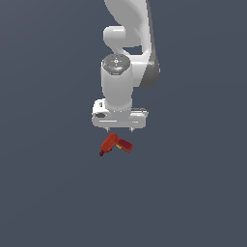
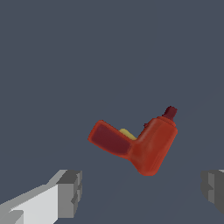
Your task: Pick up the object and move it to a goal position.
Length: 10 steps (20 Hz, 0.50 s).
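Two grey finger pads (image 2: 70,194) sit closest to the wrist camera, one at each lower corner of its picture, set wide apart with nothing between them, so the tool (image 1: 119,129) stands open. Beyond them lies the object (image 2: 142,142), a small red L-shaped drill-like toy: a fat red body ending in a dark nose tip (image 2: 170,112), an angled handle with a darker red face, and a small yellowish mark (image 2: 127,134) in the crook where the two meet. From the exterior view the toy lies flat on the plain dark grey worktop (image 1: 48,193), just under the white tool and apart from it, nose toward that view's lower left and handle toward its right. Above the tool the white arm (image 1: 130,38) climbs out of the top of the picture.
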Tool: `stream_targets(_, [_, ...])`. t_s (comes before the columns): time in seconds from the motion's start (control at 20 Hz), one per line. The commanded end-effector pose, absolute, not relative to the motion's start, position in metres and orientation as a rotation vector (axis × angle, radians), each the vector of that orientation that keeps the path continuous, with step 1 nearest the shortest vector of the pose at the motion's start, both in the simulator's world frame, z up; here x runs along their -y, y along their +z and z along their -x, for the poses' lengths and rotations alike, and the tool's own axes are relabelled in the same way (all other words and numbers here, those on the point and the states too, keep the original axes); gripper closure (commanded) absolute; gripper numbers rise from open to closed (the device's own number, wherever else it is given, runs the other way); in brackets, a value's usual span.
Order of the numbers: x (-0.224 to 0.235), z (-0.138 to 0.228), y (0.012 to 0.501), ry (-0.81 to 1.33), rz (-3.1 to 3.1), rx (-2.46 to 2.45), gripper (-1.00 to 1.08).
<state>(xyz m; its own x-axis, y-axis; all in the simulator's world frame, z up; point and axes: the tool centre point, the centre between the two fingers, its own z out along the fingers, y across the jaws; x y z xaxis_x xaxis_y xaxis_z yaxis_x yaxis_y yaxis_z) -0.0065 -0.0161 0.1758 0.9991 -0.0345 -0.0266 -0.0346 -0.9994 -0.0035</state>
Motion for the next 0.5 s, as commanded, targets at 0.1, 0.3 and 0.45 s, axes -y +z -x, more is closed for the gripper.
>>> stream_targets(0.1, [0.016,0.0067,0.1753,0.044,3.136,-0.045,-1.0])
stream_targets(0.3, [0.0153,0.0064,0.1723,0.049,3.133,-0.011,-1.0])
stream_targets(0.45, [0.0144,0.0058,0.1683,0.054,3.127,0.034,-1.0])
